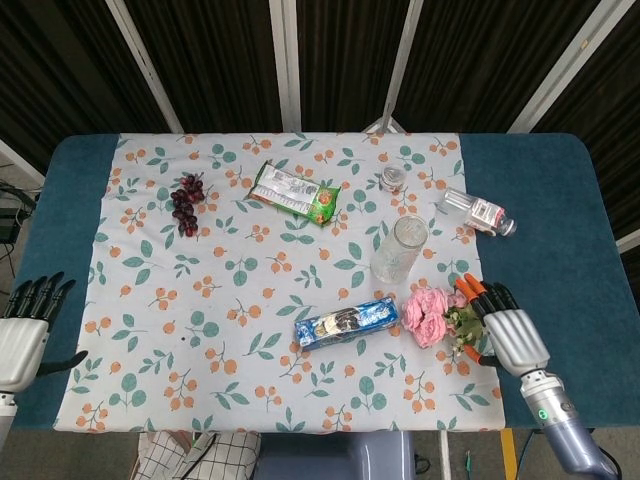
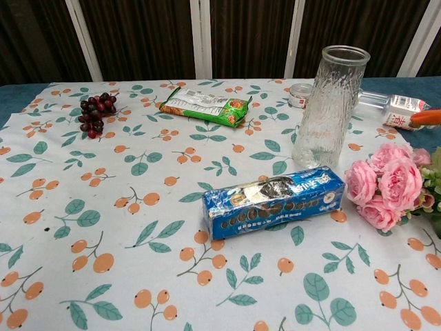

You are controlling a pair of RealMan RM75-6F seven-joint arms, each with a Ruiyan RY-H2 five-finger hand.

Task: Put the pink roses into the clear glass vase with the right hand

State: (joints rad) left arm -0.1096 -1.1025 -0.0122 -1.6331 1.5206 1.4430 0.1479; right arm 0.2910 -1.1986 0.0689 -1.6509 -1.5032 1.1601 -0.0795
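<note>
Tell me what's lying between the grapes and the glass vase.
The green snack packet lies roughly between the grapes and the glass vase, nearer the far edge; the head view shows it best.

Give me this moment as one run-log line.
stage: reach | right hand: open, over rose stems, no grip visible | pink roses: lying on table | vase: upright, empty | left hand: open, idle

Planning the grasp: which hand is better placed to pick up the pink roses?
Right. The right hand hovers over the stems of the pink roses; the left hand sits at the table's left edge.
</note>
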